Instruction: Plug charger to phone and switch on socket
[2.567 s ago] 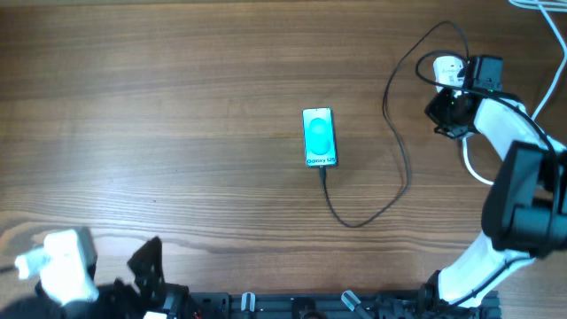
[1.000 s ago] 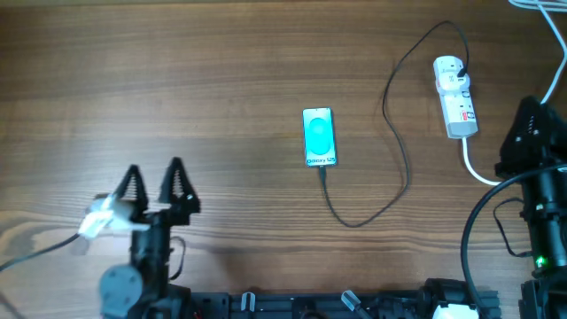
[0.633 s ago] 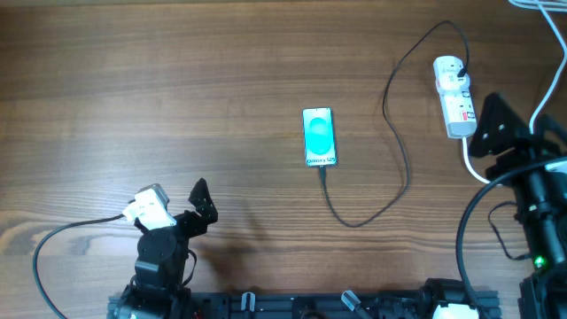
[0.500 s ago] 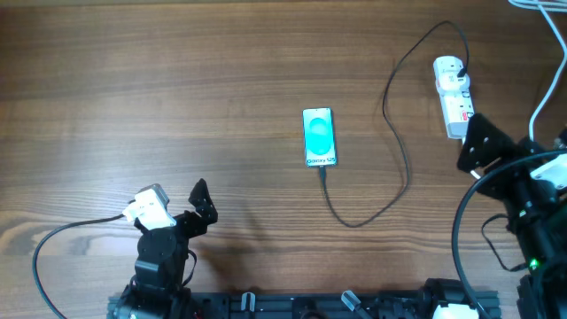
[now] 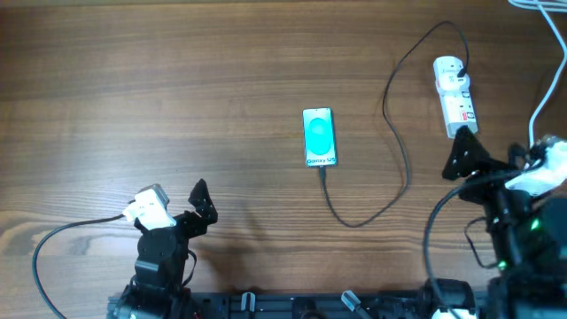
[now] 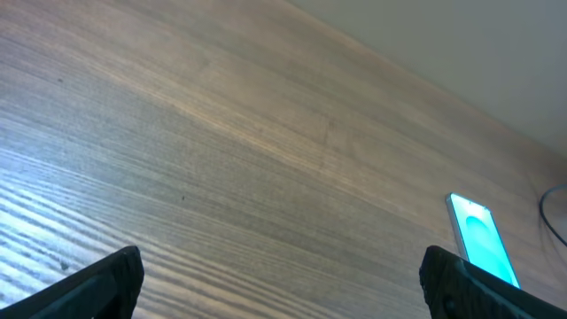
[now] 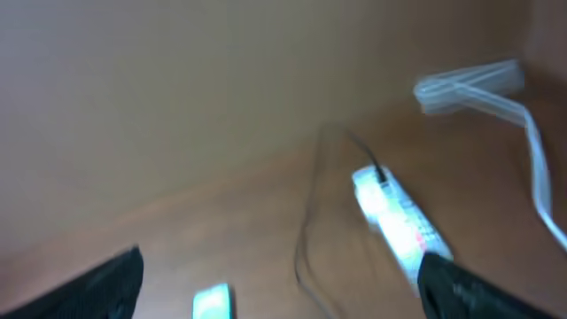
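Observation:
The phone (image 5: 319, 137) lies flat mid-table, turquoise screen up; it also shows in the left wrist view (image 6: 481, 239) and, blurred, in the right wrist view (image 7: 213, 303). The thin black charger (image 5: 403, 168) meets the phone's near end, loops right and runs up to the plug on the white socket (image 5: 454, 93) at the far right. My right gripper (image 5: 468, 158) hangs open just near of the socket (image 7: 399, 221), touching nothing. My left gripper (image 5: 199, 206) rests open at the near left, far from the phone, with nothing between its fingers (image 6: 111, 279).
A thick white lead (image 5: 474, 168) leaves the socket's near end and passes under my right arm. More white cable (image 5: 554, 27) lies at the far right corner. The left arm's own cable (image 5: 62, 239) curls at the near left edge.
My right arm has drawn back from beside the socket toward the near edge, and its jaws have opened. The left arm folded down a second ago and has stayed still since.

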`<state>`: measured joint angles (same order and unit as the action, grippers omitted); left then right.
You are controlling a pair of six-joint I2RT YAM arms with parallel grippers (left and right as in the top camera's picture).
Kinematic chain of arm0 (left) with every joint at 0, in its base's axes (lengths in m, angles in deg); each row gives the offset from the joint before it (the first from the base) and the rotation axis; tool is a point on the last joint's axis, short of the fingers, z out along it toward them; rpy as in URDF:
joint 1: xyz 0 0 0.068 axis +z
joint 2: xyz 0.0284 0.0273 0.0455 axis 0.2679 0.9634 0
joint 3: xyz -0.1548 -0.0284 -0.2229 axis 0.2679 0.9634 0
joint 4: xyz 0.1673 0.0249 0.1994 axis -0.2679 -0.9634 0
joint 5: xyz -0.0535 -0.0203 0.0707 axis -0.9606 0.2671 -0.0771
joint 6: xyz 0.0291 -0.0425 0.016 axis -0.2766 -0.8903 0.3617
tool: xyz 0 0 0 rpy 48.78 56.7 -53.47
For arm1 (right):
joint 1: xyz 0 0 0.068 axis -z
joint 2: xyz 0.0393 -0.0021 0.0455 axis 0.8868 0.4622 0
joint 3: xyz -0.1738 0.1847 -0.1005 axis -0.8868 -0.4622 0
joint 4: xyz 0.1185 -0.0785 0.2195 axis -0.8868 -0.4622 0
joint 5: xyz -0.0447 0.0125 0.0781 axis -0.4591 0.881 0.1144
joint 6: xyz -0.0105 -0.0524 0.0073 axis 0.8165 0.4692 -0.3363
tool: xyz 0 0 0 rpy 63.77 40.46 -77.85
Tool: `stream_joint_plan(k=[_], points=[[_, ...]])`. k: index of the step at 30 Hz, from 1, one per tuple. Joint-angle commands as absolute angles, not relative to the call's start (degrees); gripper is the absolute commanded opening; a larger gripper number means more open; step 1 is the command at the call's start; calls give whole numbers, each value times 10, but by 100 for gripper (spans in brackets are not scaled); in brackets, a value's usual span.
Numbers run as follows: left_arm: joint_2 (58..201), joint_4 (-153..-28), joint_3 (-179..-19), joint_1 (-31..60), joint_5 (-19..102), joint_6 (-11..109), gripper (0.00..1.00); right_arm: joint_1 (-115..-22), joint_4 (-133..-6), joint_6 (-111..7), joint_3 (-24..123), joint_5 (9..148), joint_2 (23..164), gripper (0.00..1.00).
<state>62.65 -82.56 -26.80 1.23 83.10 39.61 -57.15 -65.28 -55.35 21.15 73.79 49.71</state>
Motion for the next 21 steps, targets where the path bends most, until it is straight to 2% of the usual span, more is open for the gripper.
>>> stream_joint_plan(k=[1,6,9,13,21], points=[[628,-828,-268,11,838,397,100,-574,-499,-502,60,801,402,100],[628,-828,-268,11,838,397,100,-574,-282,-508,-113,802,320,100],[628,-828,-268,11,838,397,100,-574,-229,-518,-175,801,287,99],[628,-828,-268,11,838,397,100,-574,-228,-518,-235,801,258,99],[628,-828,-268,11,838,397,100,-575,-362,-516,-240,784,225,100]])
